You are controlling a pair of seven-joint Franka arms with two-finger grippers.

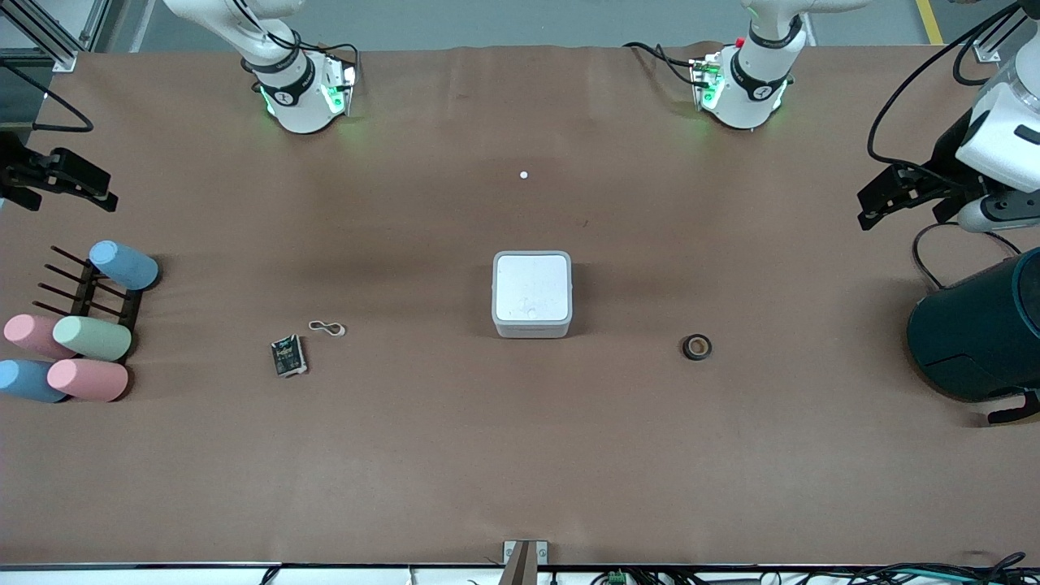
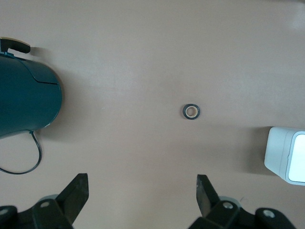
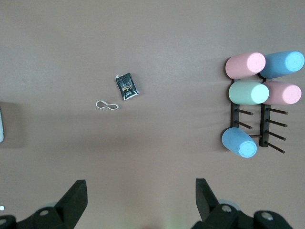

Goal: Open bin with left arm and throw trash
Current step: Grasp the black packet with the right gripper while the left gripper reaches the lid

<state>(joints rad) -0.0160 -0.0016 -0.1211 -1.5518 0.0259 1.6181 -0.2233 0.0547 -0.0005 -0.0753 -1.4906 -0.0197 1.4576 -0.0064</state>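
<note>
So far nothing done: small white square bin (image 1: 532,294) lid shut, crumpled dark wrapper (image 1: 288,356), white rubber band (image 1: 327,328), dark tape roll (image 1: 696,347) on table (image 1: 520,455); both my fingers (image 2: 76,193) apart, empty.

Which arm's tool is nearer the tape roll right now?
Left. The left tool hangs open at the left arm's end of the table, nearer the tape roll. The right tool waits open at the right arm's end, by the cup rack.

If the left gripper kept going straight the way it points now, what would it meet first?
Probably bare table. The left gripper, open, points down at brown surface; the tape roll lies just ahead of that line, though depth is unclear.
</note>
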